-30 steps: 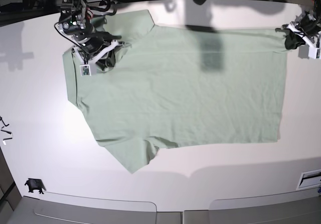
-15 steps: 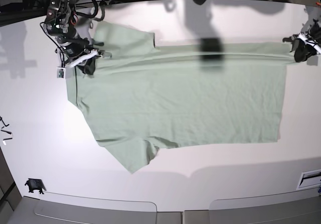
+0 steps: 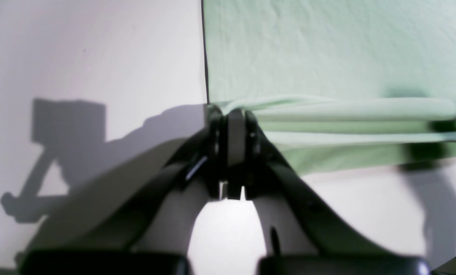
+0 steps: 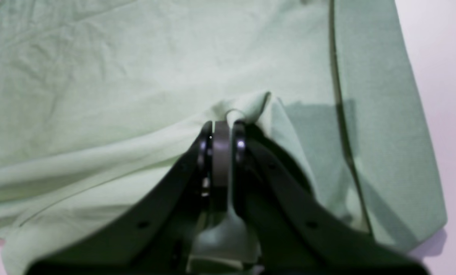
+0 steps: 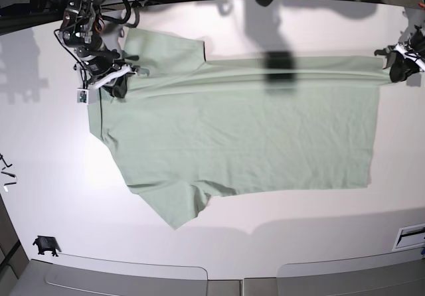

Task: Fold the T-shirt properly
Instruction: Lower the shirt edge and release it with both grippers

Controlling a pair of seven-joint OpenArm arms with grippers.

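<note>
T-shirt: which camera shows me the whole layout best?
The base view: it shows the whole T-shirt spread on the table. The left wrist view shows only a corner with stretched folds; the right wrist view shows bunched fabric beside a sleeve.

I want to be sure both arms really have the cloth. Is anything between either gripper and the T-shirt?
Nothing visible. The right gripper is shut on a bunch of the T-shirt at the shoulder; the left gripper sits pinched at the hem corner, touching fabric.

Base overhead and far, wrist views close, all sharing T-shirt (image 5: 246, 130)
</note>
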